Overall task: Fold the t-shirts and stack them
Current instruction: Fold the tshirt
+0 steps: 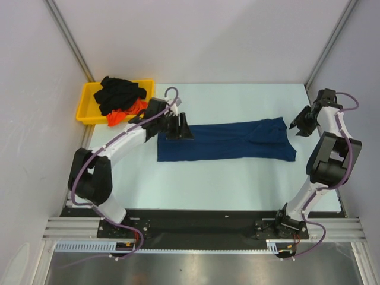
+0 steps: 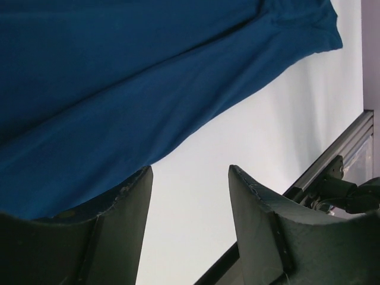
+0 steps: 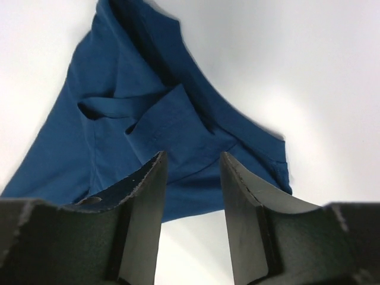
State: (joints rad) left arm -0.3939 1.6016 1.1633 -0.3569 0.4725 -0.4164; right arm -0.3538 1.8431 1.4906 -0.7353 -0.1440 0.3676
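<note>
A navy blue t-shirt (image 1: 228, 141) lies folded into a long strip across the middle of the table. My left gripper (image 1: 179, 126) is open and empty at the strip's left end, well above the cloth (image 2: 119, 89). My right gripper (image 1: 298, 126) is open and empty beside the strip's right end; the right wrist view shows the folded sleeve end (image 3: 154, 124) past its fingertips. A black t-shirt (image 1: 119, 94) and an orange-red one (image 1: 127, 113) lie bunched in the yellow tray (image 1: 86, 104) at the back left.
The yellow tray stands at the table's back left corner, next to my left arm. Grey walls close in the table on three sides. An aluminium frame rail (image 2: 332, 160) runs along the table's edge in the left wrist view.
</note>
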